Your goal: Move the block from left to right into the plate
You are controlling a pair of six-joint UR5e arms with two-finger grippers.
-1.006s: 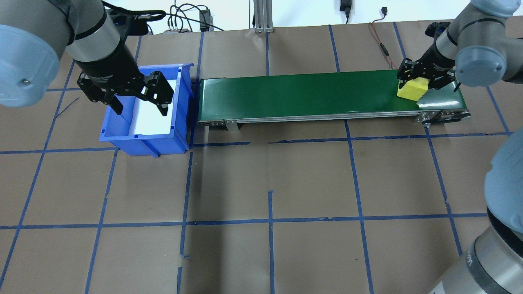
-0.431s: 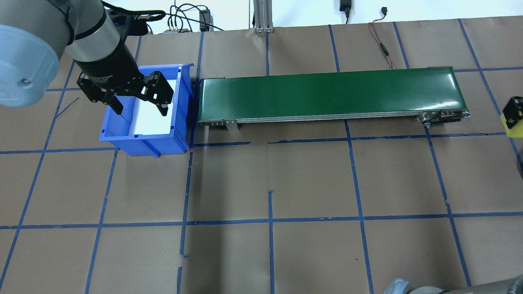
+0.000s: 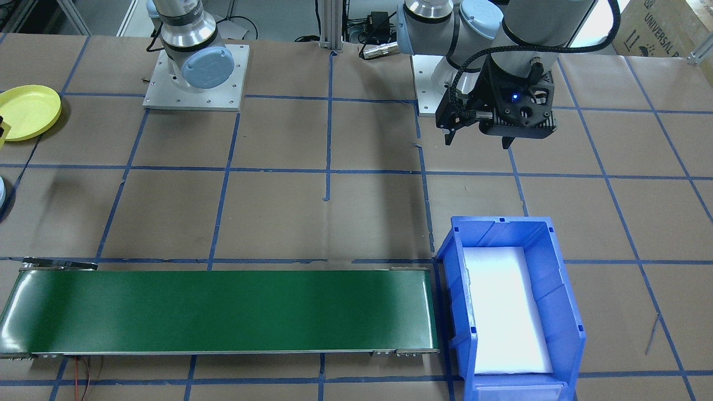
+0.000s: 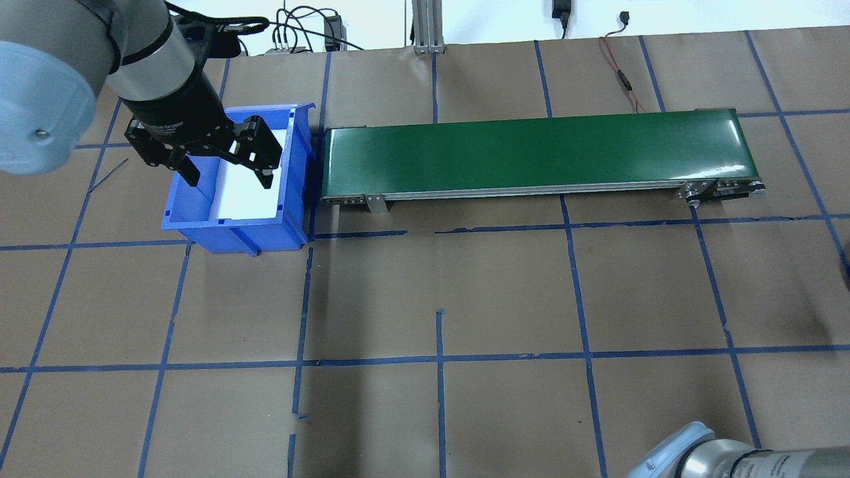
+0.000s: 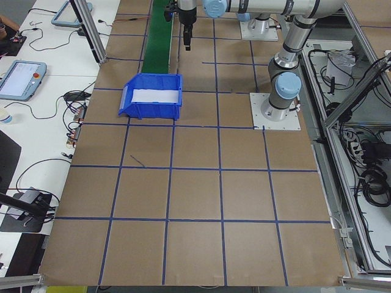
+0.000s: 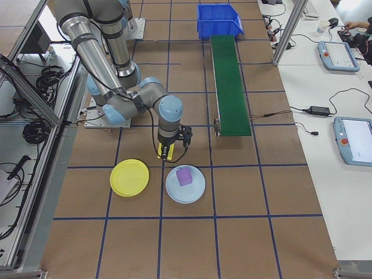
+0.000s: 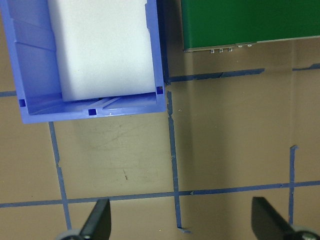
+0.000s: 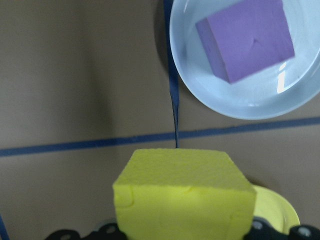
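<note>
Clamped on the yellow foam cube point(image 8: 184, 195), the right gripper point(image 6: 165, 152) is leaving the green conveyor belt point(image 4: 531, 154), nearing the round yellow plastic plate point(image 6: 129, 177) beyond it; the left gripper point(image 4: 219, 154) is idling wide open.

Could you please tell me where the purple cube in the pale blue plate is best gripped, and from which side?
Probably from straight above, jaws closing on two opposite side faces of the purple cube. It lies flat in the pale blue plate, whose raised rim would likely hinder a sideways approach.
</note>
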